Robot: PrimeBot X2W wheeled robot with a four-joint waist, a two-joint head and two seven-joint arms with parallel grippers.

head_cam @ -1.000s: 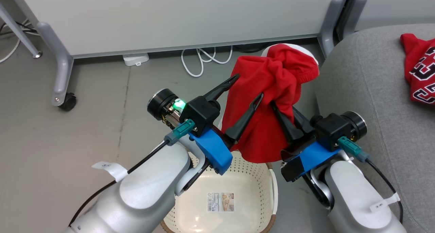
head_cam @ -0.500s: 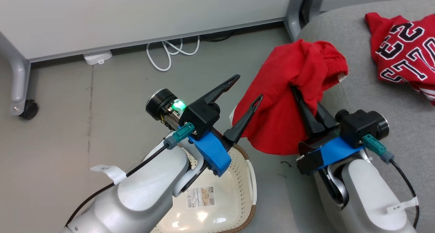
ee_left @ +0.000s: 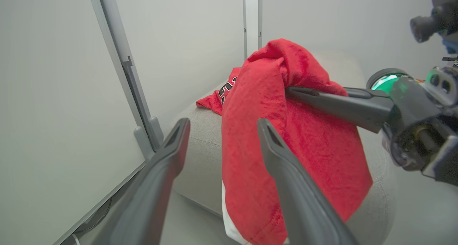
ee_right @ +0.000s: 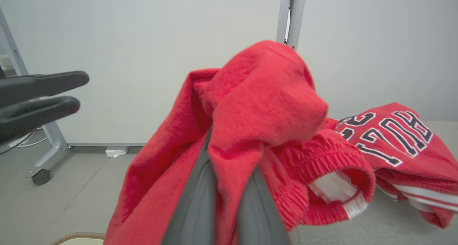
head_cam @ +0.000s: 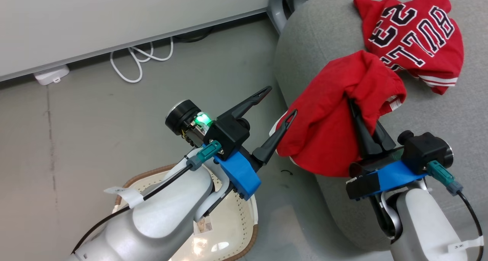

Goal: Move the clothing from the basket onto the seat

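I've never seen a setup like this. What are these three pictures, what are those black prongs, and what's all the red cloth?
This is a wheeled robot with two arms. One picture looks down from a camera on its head. The other two come from small cameras on its wrists, each looking out along that arm's own hand. The black prongs are the hands' fingers. The left hand is open and holds nothing. The right hand is shut on a plain red garment, which hangs near the edge of the grey seat. A red jersey lettered BULLS 23 lies on that seat. The cream basket stands on the floor, at the bottom of the head picture.
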